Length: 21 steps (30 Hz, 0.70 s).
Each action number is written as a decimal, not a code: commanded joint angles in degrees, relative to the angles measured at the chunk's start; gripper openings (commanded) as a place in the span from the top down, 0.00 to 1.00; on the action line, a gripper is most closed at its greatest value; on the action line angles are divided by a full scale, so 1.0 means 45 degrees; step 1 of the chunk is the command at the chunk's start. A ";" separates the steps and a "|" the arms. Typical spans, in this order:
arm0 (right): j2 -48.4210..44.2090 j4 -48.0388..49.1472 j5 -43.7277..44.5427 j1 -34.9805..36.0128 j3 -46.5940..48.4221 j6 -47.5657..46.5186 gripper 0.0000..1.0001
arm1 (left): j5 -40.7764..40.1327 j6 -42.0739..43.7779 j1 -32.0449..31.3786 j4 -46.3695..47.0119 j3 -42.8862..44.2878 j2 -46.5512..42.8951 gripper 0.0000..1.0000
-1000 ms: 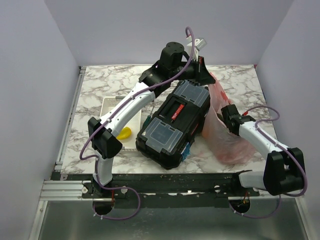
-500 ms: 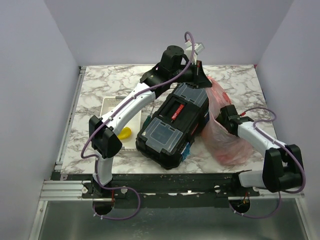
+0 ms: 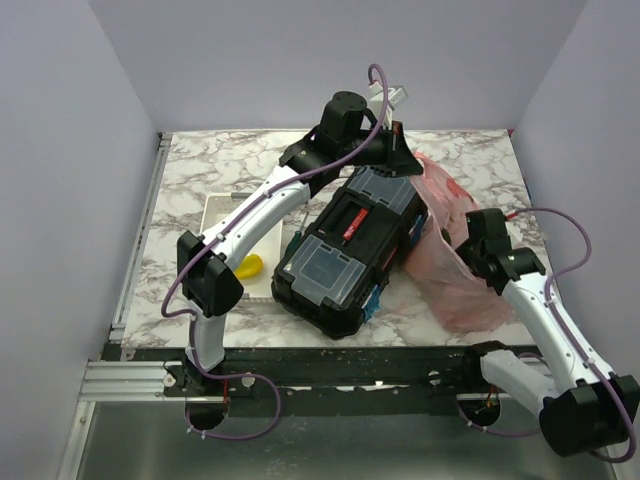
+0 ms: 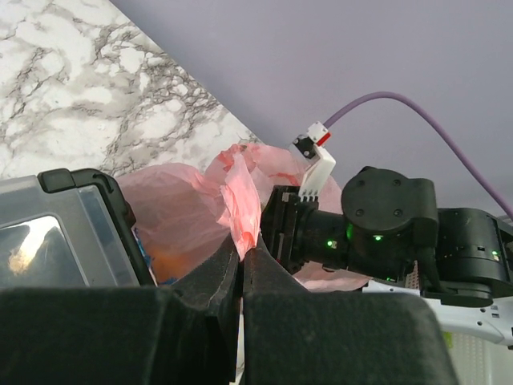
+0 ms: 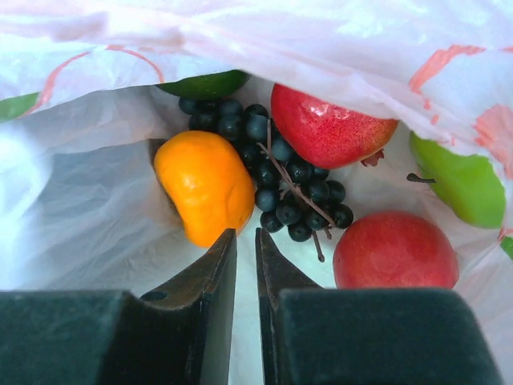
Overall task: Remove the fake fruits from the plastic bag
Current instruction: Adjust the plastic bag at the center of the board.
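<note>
The pink plastic bag (image 3: 455,275) lies right of the toolbox, its upper edge lifted. My left gripper (image 3: 398,142) (image 4: 242,245) is shut on a fold of that edge, and the bag (image 4: 172,212) hangs below it. My right gripper (image 3: 478,228) (image 5: 244,234) is at the bag's opening with its jaws nearly together, a thin slit between them and nothing seen in it. Just beyond its tips lie the fake fruits: an orange (image 5: 202,186), a dark grape bunch (image 5: 276,172), two red fruits (image 5: 329,124) (image 5: 394,250) and a green one (image 5: 455,180).
A black toolbox (image 3: 350,245) sits mid-table, against the bag's left side. A white tray (image 3: 225,212) lies under the left arm, with a small yellow object (image 3: 248,266) in it. The right arm's wrist (image 4: 389,224) shows close behind the held fold.
My right gripper's jaws have closed from wide to nearly together, and the right arm has swung toward the near right. The left gripper has kept hold of the bag, shifting slightly.
</note>
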 commanded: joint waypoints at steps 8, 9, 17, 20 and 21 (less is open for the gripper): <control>-0.1382 0.0688 -0.1866 -0.0014 0.1440 -0.2841 0.54 | 0.0563 0.0055 -0.0148 0.0194 -0.0891 -0.1954 1.00; -0.1288 0.0708 -0.2183 -0.0014 0.1591 -0.3119 0.52 | 0.0617 0.0074 -0.0186 0.0188 -0.0910 -0.2014 1.00; -0.0715 0.0003 -0.3404 -0.0019 0.3107 -0.4405 0.40 | 0.0526 0.0374 -0.0399 0.0200 -0.1228 -0.2289 1.00; -0.0555 -0.0346 -0.3260 -0.0014 0.3664 -0.5098 0.19 | 0.0317 0.0674 -0.0405 0.0029 -0.1132 -0.2132 1.00; -0.0401 -0.0562 -0.3274 -0.0014 0.3998 -0.5293 0.16 | 0.0095 0.0929 -0.0423 -0.0203 -0.0967 -0.2052 1.00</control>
